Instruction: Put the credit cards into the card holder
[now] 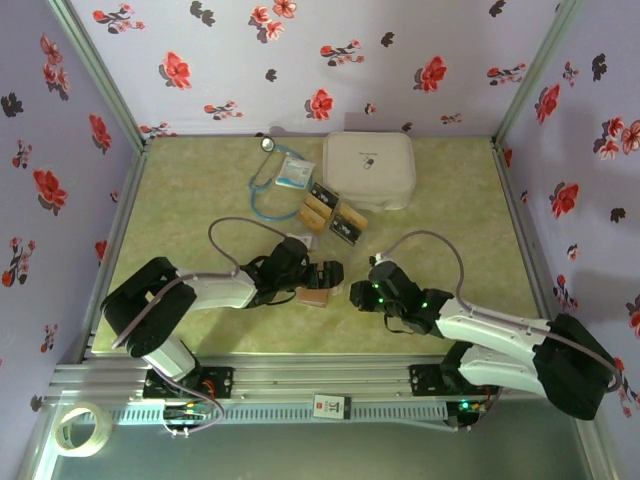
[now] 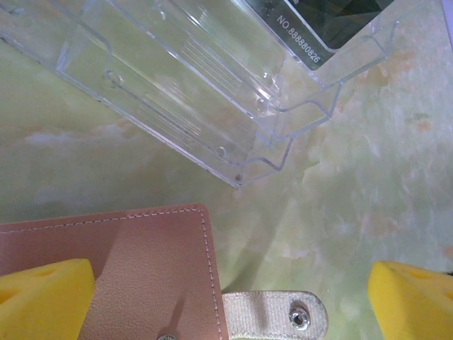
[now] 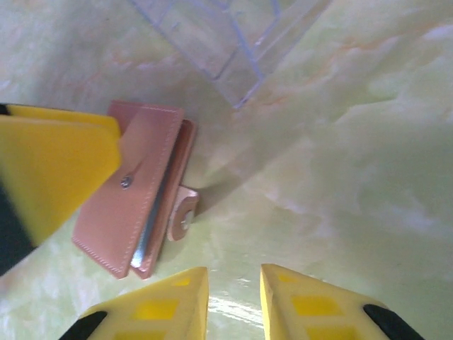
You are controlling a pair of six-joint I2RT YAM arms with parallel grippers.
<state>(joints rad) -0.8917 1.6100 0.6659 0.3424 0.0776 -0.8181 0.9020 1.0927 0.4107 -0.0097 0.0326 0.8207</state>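
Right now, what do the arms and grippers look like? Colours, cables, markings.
Same build on both: the left arm and right arm have bulky black shoulder links, white forearms and black wrists. A grey cable loops off each wrist. Green lights glow on the right wrist. The left gripper and right gripper carry yellow wedge fingers with black backing.

Tabletop [image 1: 450,230]: pale green-yellow marbled surface. Rear centre: white rounded case [image 1: 368,168]. Just in front of it: clear tiered stand [image 1: 322,205] carrying black and gold credit cards [image 1: 348,228]. To the left: stethoscope [image 1: 262,188], with white-blue packet [image 1: 293,172] just beside its tubing. Front centre: pinkish-brown card holder [image 1: 313,297], lying flat, folded shut, snap strap loose.
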